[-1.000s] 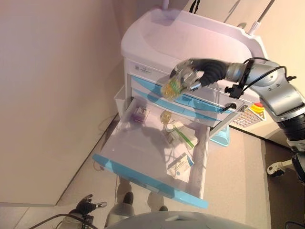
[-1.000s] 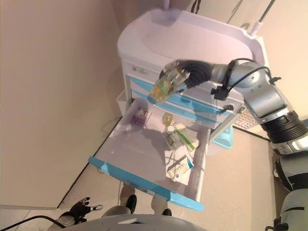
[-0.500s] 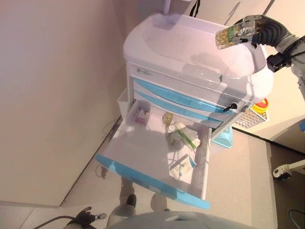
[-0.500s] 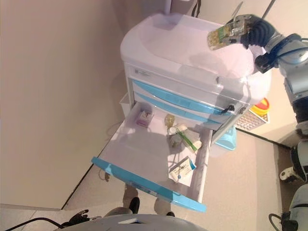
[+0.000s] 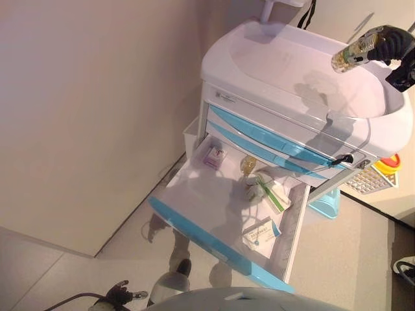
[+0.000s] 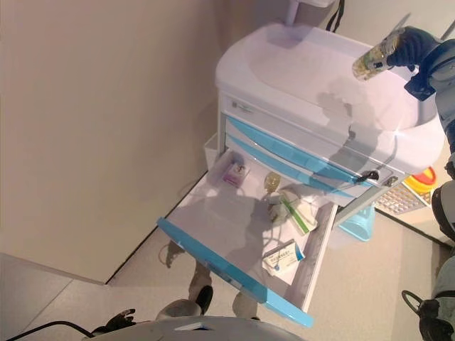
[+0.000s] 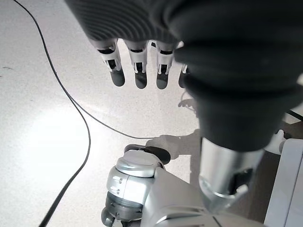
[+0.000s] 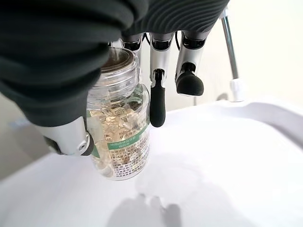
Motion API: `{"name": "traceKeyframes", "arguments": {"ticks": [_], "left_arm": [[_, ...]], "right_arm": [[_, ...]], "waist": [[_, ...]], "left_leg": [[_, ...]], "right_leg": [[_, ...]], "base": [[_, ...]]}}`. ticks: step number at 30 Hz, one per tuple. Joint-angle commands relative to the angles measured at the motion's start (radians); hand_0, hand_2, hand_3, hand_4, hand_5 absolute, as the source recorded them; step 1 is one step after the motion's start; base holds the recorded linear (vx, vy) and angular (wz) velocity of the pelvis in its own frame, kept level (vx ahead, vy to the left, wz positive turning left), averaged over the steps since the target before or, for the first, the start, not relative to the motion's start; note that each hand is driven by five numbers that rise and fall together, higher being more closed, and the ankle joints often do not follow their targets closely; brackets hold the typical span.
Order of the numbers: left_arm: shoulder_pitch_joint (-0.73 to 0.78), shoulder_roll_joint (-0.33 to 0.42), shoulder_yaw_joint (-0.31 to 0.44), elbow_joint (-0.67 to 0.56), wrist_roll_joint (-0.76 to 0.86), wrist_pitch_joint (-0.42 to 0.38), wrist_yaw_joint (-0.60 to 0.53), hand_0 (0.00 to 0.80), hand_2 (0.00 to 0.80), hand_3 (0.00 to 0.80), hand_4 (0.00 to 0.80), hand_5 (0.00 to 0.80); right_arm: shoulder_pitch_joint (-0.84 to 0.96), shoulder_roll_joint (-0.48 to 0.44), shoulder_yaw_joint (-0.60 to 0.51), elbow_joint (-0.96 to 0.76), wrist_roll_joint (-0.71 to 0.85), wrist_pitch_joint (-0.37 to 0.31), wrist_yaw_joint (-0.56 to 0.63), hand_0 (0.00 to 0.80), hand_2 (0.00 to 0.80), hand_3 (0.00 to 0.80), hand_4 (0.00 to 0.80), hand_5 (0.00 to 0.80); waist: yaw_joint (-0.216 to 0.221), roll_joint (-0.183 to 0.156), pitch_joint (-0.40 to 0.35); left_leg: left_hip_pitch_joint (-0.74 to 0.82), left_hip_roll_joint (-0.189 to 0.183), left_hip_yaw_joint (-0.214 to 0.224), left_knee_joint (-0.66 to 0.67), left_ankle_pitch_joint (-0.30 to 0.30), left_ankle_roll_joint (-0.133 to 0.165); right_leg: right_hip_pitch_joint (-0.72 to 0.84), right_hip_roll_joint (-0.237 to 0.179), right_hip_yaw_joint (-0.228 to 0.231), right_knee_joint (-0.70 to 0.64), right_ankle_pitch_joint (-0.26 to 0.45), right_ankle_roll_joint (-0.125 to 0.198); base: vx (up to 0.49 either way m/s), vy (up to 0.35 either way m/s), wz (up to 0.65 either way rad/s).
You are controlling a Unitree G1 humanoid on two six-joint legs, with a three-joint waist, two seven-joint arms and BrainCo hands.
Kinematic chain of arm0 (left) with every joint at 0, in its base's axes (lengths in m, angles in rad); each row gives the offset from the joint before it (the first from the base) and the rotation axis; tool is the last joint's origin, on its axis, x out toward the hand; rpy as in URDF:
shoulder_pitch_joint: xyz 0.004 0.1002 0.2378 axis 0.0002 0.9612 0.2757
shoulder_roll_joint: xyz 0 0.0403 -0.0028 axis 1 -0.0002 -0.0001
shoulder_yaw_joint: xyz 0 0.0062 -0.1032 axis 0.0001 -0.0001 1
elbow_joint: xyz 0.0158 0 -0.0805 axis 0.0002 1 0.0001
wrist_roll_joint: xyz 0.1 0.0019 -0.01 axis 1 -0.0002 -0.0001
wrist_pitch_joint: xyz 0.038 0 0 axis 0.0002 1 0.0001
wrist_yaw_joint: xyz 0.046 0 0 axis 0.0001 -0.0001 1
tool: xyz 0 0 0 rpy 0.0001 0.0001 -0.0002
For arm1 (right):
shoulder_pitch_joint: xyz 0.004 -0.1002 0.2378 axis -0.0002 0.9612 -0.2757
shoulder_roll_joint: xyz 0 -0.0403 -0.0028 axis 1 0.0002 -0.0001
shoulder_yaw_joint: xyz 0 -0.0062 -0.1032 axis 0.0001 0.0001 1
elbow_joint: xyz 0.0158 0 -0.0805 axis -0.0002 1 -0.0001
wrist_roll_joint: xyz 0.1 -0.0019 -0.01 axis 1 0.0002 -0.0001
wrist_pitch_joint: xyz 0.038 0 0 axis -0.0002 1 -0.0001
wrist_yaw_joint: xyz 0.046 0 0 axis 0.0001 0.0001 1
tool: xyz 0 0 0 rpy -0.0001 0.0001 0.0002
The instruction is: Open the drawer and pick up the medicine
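My right hand [image 5: 391, 44] is shut on a clear medicine bottle [image 5: 349, 57] full of yellow capsules. It holds the bottle [image 8: 120, 127] tilted in the air over the far right of the cart's white top [image 5: 292, 71], with thumb and fingers curled round it. Below, the cart's bottom drawer [image 5: 220, 249] with a blue front stands pulled far out. Inside lie a small purple box [image 5: 214, 155], a small vial [image 5: 248, 163], green-and-white packs [image 5: 269, 193] and a white-and-blue box [image 5: 261, 232]. My left hand [image 7: 137, 71] hangs low over the floor, fingers straight, holding nothing.
Two closed blue-fronted drawers [image 5: 272, 139] sit above the open one. A white side bin [image 5: 191, 133] hangs on the cart's left, close to the wall. A light blue bin [image 5: 327, 201] and a red-and-yellow thing [image 5: 391, 165] sit at the cart's right.
My right hand has carried the bottle from in front of the upper drawers up and back over the cart's top. The camera has shifted, so the cart shows further right.
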Motion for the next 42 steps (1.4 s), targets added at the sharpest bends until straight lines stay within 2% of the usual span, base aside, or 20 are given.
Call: {"name": "traceKeyframes", "arguments": {"ticks": [1,5,15,26,39,40,41,42], "left_arm": [[-0.016,0.062,-0.043,0.0,-0.012,0.0,0.003,0.0,0.0,0.0,0.0,0.0],[-0.014,0.072,-0.052,-0.019,-0.02,-0.006,0.008,0.0,0.0,0.0,0.0,0.0],[-0.011,0.086,-0.051,-0.046,-0.018,-0.013,0.007,0.0,0.0,0.0,0.0,0.0],[-0.02,0.098,-0.059,-0.087,-0.038,-0.024,-0.006,0.0,0.0,0.0,0.0,0.0],[-0.014,0.104,-0.059,-0.108,-0.04,-0.027,-0.006,0.0,0.0,0.0,0.0,0.0],[-0.014,0.105,-0.061,-0.11,-0.042,-0.028,-0.006,0.0,0.0,0.0,0.0,0.0],[-0.015,0.106,-0.061,-0.111,-0.042,-0.028,-0.008,0.0,0.0,0.0,0.0,0.0],[-0.016,0.107,-0.061,-0.114,-0.041,-0.027,-0.01,0.0,0.0,0.0,0.0,0.0]], "right_arm": [[-0.209,-0.046,0.103,0.011,-0.078,-0.007,-0.034,0.8,0.8,0.8,0.8,0.8],[-0.222,-0.045,0.151,0.028,-0.121,0.005,-0.001,0.8,0.8,0.8,0.8,0.8],[-0.186,-0.041,0.154,0.058,-0.157,0.019,0.065,0.8,0.8,0.8,0.8,0.8],[-0.161,-0.009,0.142,0.077,-0.169,0.04,0.064,0.8,0.8,0.8,0.8,0.8],[-0.15,-0.007,0.14,0.077,-0.174,0.026,0.07,0.8,0.8,0.8,0.8,0.8],[-0.149,-0.006,0.139,0.077,-0.175,0.025,0.07,0.618,0.618,0.618,0.618,0.618],[-0.149,-0.007,0.14,0.077,-0.176,0.022,0.067,0.066,0.066,0.066,0.066,0.066],[-0.15,-0.008,0.141,0.077,-0.173,0.02,0.065,0.0,0.0,0.0,0.0,0.0]], "waist": [[0.028,-0.045,0.004],[0.043,-0.048,0.026],[0.059,-0.047,0.057],[0.068,-0.028,0.09],[0.067,-0.02,0.108],[0.066,-0.019,0.11],[0.066,-0.018,0.11],[0.066,-0.018,0.112]], "left_leg": [[0.029,-0.029,0.008,0.002,-0.117,0.0],[0.013,-0.026,-0.006,0.002,-0.108,-0.003],[-0.018,-0.023,-0.024,0.002,-0.091,-0.01],[-0.044,-0.023,-0.033,0.002,-0.079,-0.013],[-0.054,-0.022,-0.032,0.002,-0.074,-0.014],[-0.054,-0.022,-0.032,0.002,-0.075,-0.014],[-0.055,-0.021,-0.031,0.002,-0.075,-0.014],[-0.055,-0.021,-0.031,0.002,-0.075,-0.014]], "right_leg": [[-0.005,-0.004,0.004,0.044,-0.019,0.024],[-0.013,-0.001,-0.006,0.041,-0.019,0.021],[-0.024,0.001,-0.022,0.036,-0.024,0.016],[-0.048,-0.002,-0.024,0.041,-0.024,0.012],[-0.065,-0.006,-0.019,0.048,-0.02,0.013],[-0.066,-0.006,-0.019,0.049,-0.021,0.014],[-0.067,-0.007,-0.019,0.049,-0.021,0.014],[-0.068,-0.007,-0.018,0.05,-0.02,0.014]], "base": [[-0.004,-0.012,0.06],[-0.024,-0.019,0.06],[-0.011,-0.01,0.1],[-0.006,0.004,0.04],[-0.002,-0.001,-0.01],[0.0,0.0,0.0],[0.0,0.0,0.0],[0.0,0.0,0.0]]}}
